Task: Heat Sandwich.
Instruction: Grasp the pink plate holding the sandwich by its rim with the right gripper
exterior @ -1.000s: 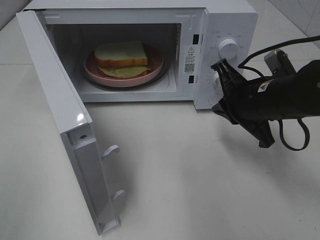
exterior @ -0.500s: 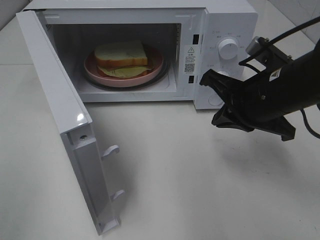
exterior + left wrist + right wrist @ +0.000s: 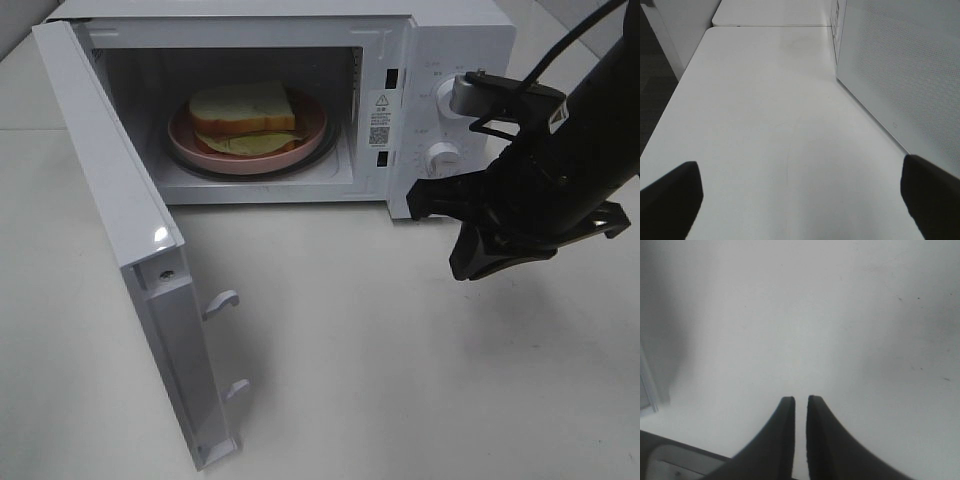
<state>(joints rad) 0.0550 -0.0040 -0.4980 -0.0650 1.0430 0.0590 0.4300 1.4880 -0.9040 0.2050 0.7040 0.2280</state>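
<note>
The sandwich (image 3: 243, 110) lies on a round pink plate (image 3: 305, 140) inside the white microwave (image 3: 450, 40). Its door (image 3: 110, 200) is swung wide open to the left. My right gripper (image 3: 445, 235) hovers over the table just in front of the control panel, a short way below the lower knob (image 3: 443, 157). In the right wrist view the right gripper (image 3: 800, 400) has its jaws only a thin slit apart, with nothing between them and bare table below. My left gripper (image 3: 800, 200) is open and empty beside the microwave's perforated side wall (image 3: 900, 75); the high view does not show it.
The open door sticks out toward the table's front left, with two latch hooks (image 3: 225, 300) on its edge. The right arm's wrist camera (image 3: 470, 95) covers part of the upper knob. White tabletop (image 3: 380, 380) stretches in front of the oven.
The right arm has pulled away from the lower knob, swinging down and to the right while turning. Its jaws have parted slightly. The sandwich, plate and door have not moved.
</note>
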